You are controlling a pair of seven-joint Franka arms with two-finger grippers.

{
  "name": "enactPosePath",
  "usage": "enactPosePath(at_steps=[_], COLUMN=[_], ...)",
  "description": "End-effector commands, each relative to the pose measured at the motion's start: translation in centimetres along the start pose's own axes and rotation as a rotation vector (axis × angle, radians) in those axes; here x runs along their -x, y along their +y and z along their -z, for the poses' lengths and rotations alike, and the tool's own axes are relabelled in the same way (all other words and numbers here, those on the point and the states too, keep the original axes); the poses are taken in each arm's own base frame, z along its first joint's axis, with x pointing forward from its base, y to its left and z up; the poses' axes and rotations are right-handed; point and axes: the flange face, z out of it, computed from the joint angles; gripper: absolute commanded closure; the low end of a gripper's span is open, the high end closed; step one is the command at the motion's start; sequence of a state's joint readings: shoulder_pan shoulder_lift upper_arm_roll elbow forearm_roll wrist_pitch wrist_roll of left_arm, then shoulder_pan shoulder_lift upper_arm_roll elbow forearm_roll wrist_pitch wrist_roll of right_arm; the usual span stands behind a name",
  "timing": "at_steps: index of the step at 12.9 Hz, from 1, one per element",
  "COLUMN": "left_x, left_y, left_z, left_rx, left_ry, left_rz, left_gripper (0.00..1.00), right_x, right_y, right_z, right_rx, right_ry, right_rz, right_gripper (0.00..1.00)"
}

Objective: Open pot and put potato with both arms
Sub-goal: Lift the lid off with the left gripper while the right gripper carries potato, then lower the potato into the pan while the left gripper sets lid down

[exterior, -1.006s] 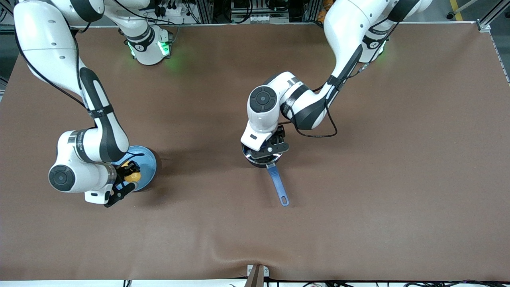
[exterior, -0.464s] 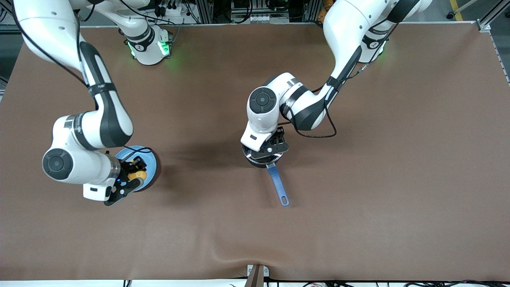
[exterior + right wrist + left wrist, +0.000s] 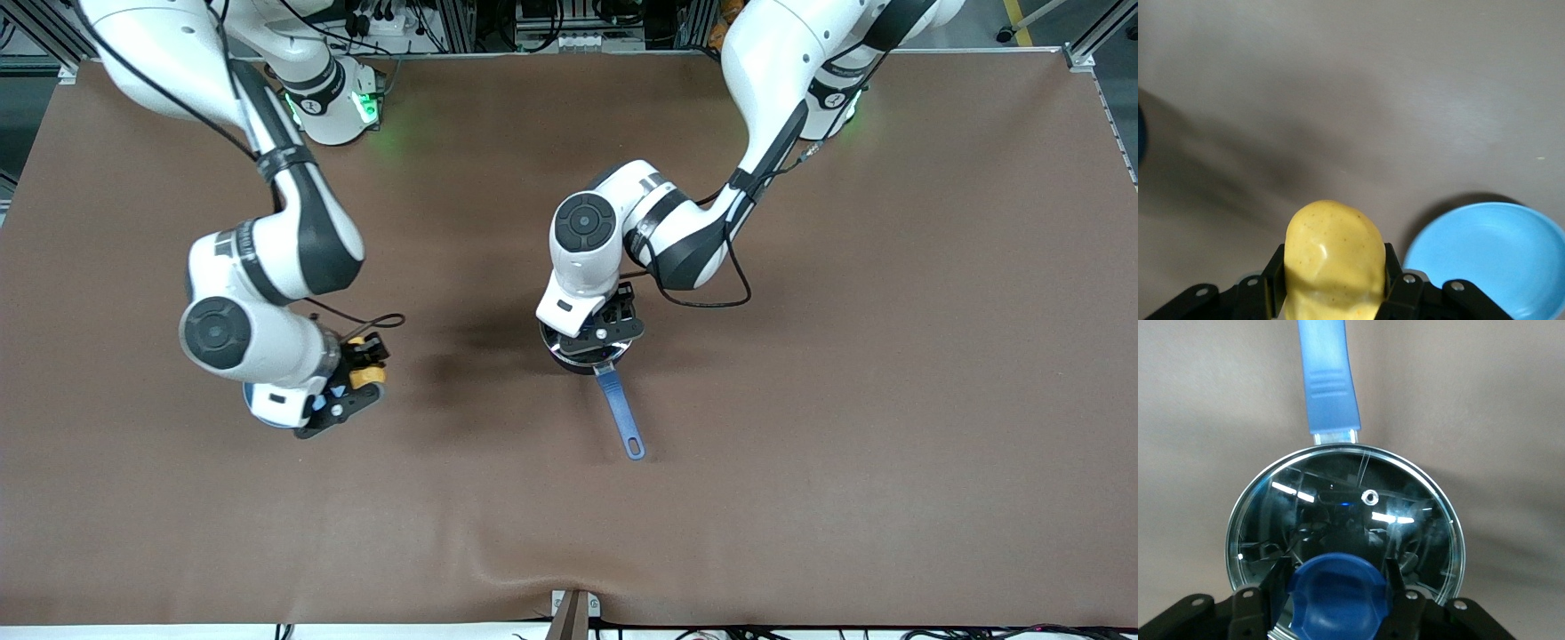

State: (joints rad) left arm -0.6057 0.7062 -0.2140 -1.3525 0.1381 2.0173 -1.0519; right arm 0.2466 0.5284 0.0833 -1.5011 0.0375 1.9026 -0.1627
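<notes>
Brown and matte, the counter (image 3: 800, 400) fills the front view. The pot (image 3: 587, 354) sits near its middle with its lid on, the long blue handle (image 3: 621, 416) pointing toward the front camera. The left gripper (image 3: 594, 338) is down on the lid, the arm reaching in from its base at the top. Toward the right arm's end, the right gripper (image 3: 360, 372) hangs over the counter, pinching the potato (image 3: 366, 376); a sliver of the blue plate (image 3: 263, 418) peeks from under the wrist. No readable writing shows on any object.

In the left wrist view, the fingers (image 3: 1245, 613) flank the lid's blue knob (image 3: 1338, 597), close against its sides. The glass lid (image 3: 1358, 513) mirrors overhead lights.

In the right wrist view, the fingers (image 3: 1271, 277) squeeze the yellow potato (image 3: 1333, 263) from both sides, above bare counter (image 3: 1351, 100), with the light-blue plate (image 3: 1488, 253) lying empty beside it.
</notes>
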Motion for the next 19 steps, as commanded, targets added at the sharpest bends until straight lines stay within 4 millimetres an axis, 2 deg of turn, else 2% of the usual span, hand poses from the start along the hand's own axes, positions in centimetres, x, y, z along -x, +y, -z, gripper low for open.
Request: enactPosePath(at_steps=[1, 2, 4, 6, 8, 9, 11, 13, 15, 17, 19], left_x=[-3.4, -5.8, -9.5, -14.1, -17.5, -19.3, -20.6, -20.6, -21.1, -20.7, -20.1], left_y=[-4.2, -7.2, -12.8, -19.3, -24.6, -27.9, -31.5, -34.0, -37.2, -39.0, -40.6], left_z=[8.8, 11.4, 14.1, 14.7, 14.2, 13.4, 10.5, 6.3, 3.0, 0.1, -2.6], left_rx=[0.006, 0.003, -0.032, -0.044, -0.053, -0.056, -0.063, -0.055, -0.040, -0.026, -0.015], left_ry=[0.073, 0.077, 0.065, 0.036, 0.020, 0.007, -0.019, -0.018, 0.012, 0.030, 0.038], left_rz=[-0.061, -0.065, -0.093, -0.099, -0.134, -0.128, -0.118, -0.096, -0.111, -0.128, -0.143], left_gripper=[1.00, 1.00, 1.00, 1.00, 1.00, 1.00, 1.00, 1.00, 1.00, 1.00, 1.00], right_x=[-0.1, -0.3, -0.9, -0.9, -1.2, -1.3, -1.5, -1.9, -2.6, -2.8, -3.1], right_y=[-4.5, -6.6, -11.2, -16.2, -22.6, -25.3, -28.9, -31.2, -31.8, -33.4, -33.5], right_z=[1.6, 2.0, 2.8, 2.4, 2.1, 1.0, -1.7, -4.6, -6.9, -9.6, -11.3], right_rx=[-0.004, -0.001, 0.003, 0.006, -0.014, -0.021, -0.027, -0.043, -0.062, -0.070, -0.070], right_ry=[0.018, 0.027, 0.049, 0.056, 0.142, 0.163, 0.193, 0.216, 0.249, 0.263, 0.266], right_rz=[-0.087, -0.112, -0.164, -0.229, -0.243, -0.245, -0.278, -0.290, -0.285, -0.262, -0.260], right_gripper=[0.91, 0.91, 0.92, 0.92, 0.91, 0.91, 0.92, 0.93, 0.95, 0.95, 0.95])
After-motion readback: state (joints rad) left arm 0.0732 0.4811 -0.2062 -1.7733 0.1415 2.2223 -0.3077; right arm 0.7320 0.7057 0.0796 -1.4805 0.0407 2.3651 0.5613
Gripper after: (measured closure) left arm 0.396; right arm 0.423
